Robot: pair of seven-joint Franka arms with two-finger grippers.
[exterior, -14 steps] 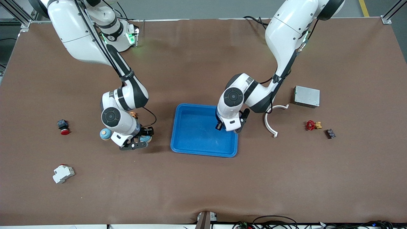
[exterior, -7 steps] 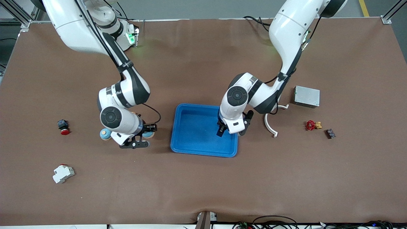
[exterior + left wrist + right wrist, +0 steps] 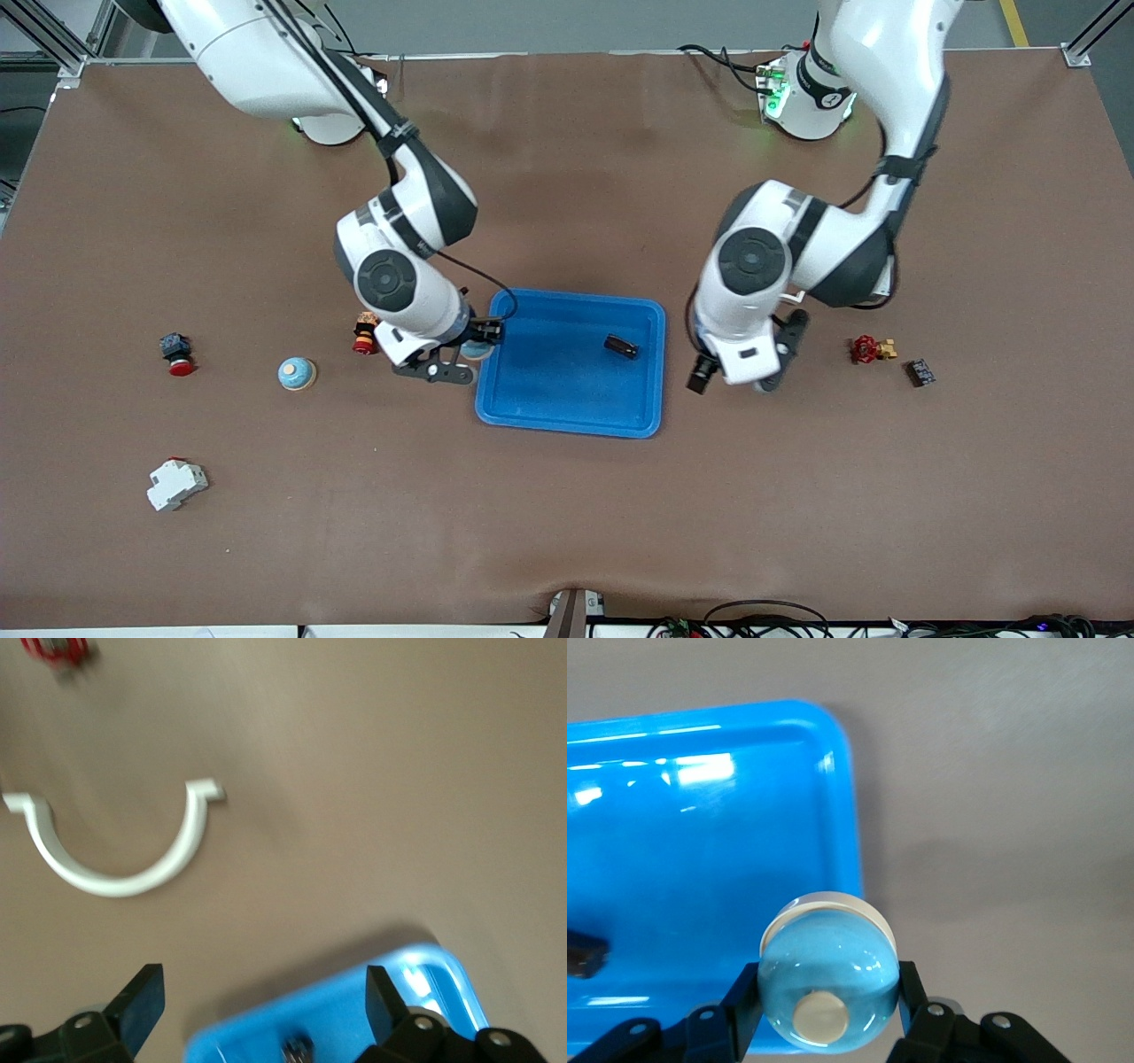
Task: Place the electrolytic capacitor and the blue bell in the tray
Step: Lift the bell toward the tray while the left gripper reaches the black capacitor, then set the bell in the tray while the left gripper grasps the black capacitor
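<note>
Item: tray (image 3: 567,416), blue, shallow, raised rim, mid-desk. Contents: one capacitor (image 3: 621,346), small and dark, lying on its side on the tray floor toward the left arm's end. Nothing else inside.

Item: bell (image 3: 829,983), pale blue dome with a light button on top. Clamped between the fingers of the right hand (image 3: 824,1014), carried in the air over the tray's rim at the right arm's end, partly over desk (image 3: 567,523), partly over tray.

Item: left hand (image 3: 259,997). Fingers spread wide, nothing between them. Positioned over bare desk just beside the tray's rim at the left arm's end, above a white curved clip (image 3: 120,846).

Item: second bell (image 3: 296,373), same pale blue, resting on the desk toward the right arm's end, well apart from the tray.

Other loose parts on desk: red button (image 3: 175,353), white breaker (image 3: 175,484), red valve (image 3: 866,348), small orange-topped part (image 3: 364,330) near the right arm.

Risks, as judged:
- Bell let go here would likely strike the rim and tip out onto the desk; cause, hand not yet over the tray floor.
- Rounded dome in a two-finger pinch may slip or twist during travel.
- Bell dropped from height could roll and knock the capacitor.

Status, as judged: capacitor placed; bell not yet placed.
</note>
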